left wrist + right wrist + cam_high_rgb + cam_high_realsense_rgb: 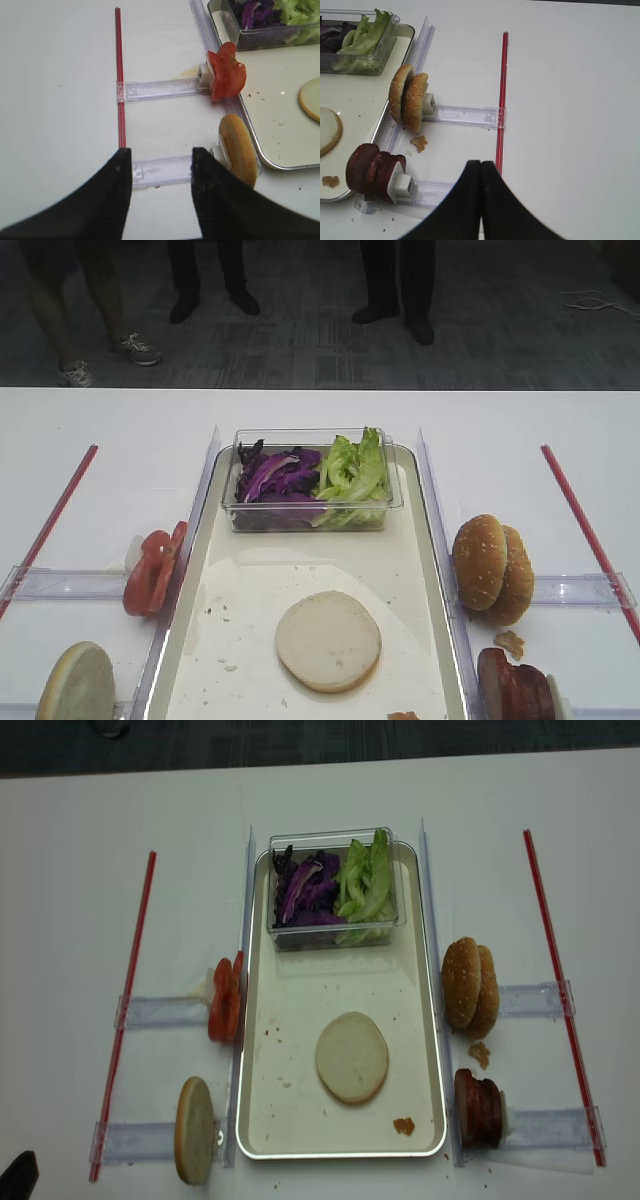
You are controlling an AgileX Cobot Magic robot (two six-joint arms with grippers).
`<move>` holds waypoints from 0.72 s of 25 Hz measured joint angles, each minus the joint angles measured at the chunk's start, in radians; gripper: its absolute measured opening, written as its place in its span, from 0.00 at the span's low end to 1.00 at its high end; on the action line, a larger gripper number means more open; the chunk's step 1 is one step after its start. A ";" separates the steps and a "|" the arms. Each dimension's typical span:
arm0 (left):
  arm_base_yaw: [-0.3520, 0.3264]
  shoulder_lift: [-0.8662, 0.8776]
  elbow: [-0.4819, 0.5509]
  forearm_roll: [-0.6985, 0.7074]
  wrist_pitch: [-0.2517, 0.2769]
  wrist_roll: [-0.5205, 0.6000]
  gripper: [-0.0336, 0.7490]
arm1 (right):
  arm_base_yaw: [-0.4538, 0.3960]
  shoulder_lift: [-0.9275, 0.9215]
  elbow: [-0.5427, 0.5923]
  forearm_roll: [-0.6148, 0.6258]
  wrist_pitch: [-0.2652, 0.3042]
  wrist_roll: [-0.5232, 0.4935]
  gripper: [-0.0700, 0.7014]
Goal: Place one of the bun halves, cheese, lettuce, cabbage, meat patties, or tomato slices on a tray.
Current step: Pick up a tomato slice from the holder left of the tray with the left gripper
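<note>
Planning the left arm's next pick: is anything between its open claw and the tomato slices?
Nothing visible. From the left claw, only bare table and a clear rail lead to the tomato slices; the upright bun half stands rightward.

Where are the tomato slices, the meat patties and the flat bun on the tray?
tomato slices [152, 573], exterior high view, facing slice.
meat patties [372, 171], right wrist view, stack's middle.
bun half [328, 640], exterior high view, cut face centre.

Clear tub [312, 483] blocks tray's [243, 585] far end; middle seemingly open.
</note>
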 joint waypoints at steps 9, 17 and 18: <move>0.000 0.000 0.000 0.000 0.000 0.000 0.39 | 0.000 0.000 0.000 0.000 0.000 0.000 0.26; 0.000 0.095 0.000 -0.025 0.000 0.000 0.39 | 0.000 0.000 0.000 0.000 0.000 0.000 0.26; 0.000 0.119 0.000 -0.030 0.000 0.000 0.39 | 0.000 0.000 0.000 0.000 0.000 0.000 0.26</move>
